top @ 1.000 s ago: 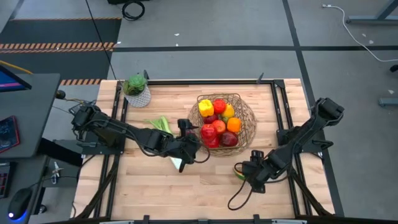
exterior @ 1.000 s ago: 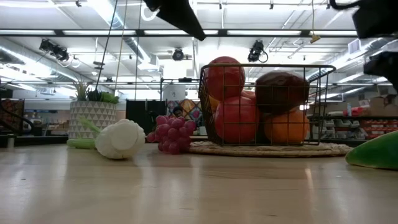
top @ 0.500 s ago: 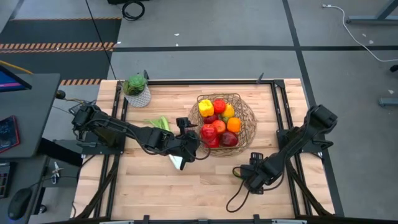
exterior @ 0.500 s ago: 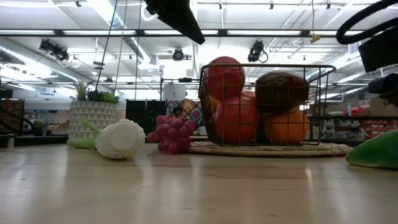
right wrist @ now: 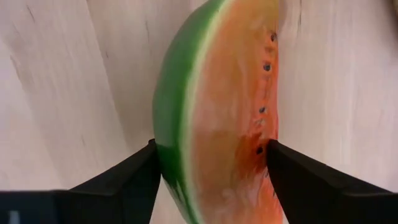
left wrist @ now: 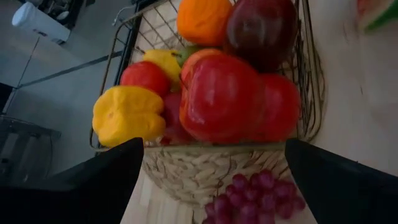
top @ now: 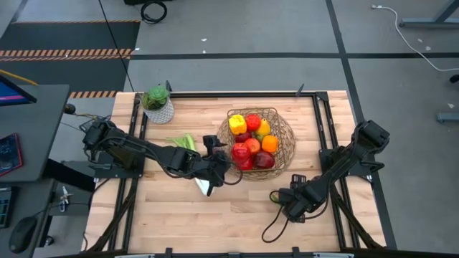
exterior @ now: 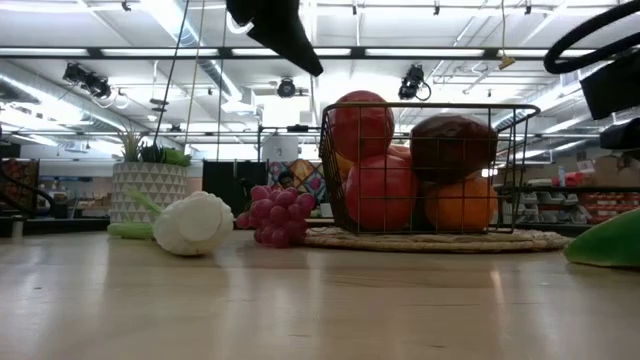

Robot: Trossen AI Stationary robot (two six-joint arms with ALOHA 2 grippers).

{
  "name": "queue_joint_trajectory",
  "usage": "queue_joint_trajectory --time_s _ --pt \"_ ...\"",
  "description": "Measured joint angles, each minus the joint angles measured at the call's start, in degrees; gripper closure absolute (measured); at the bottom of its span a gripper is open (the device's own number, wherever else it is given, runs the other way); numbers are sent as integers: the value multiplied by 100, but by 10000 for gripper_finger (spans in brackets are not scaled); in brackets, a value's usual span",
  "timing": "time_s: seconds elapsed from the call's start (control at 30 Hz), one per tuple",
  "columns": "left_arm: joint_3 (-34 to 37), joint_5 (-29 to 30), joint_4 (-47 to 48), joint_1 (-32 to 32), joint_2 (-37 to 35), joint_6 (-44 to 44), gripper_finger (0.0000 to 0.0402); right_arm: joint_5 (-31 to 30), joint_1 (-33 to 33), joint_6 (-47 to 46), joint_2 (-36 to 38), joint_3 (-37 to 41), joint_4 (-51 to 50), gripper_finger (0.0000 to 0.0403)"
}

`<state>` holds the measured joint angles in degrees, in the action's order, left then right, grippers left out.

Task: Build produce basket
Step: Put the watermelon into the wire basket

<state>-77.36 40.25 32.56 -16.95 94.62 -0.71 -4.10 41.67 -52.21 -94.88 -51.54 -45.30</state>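
Note:
The wire basket sits on a woven mat toward the table's far side and holds red apples, oranges and a yellow pepper. Purple grapes lie on the table against its left side. The leek lies left of them, partly under my left arm. My left gripper hangs open above the grapes, touching nothing. The watermelon slice lies near the table's right front. My right gripper is down over it, closing on it. My right gripper has the watermelon slice between its two fingers, across its width. One finger is on the green rind, the other on the red flesh edge. The fingers come from above, pointing down. The slice rests on the table.
A small white pot with a green plant stands at the table's far left corner. A dark cable on the right arm loops in the air near the right gripper. Bare wood lies along the near edge.
My right gripper has come down over the watermelon slice, shifting a little toward the table's near edge. The slice has slid slightly along the table in the low view.

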Motion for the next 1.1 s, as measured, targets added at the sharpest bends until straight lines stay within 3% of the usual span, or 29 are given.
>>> queue_joint_trajectory --time_s 0.17,0.37,0.5,0.7,1.1 --pt "-2 5 294 -28 -121 12 2 261 0 -133 272 -64 -289 130" --pt "-4 14 482 -29 -228 32 2 281 0 241 667 -661 -286 134" --pt "-9 17 484 -11 -244 49 2 -196 -34 698 985 -1171 -325 138" --pt "-9 19 597 -17 -244 194 2 -903 -49 612 1333 -1408 -390 140" --pt "-9 17 677 -33 -242 351 2 -646 -11 375 313 -1166 -447 101"
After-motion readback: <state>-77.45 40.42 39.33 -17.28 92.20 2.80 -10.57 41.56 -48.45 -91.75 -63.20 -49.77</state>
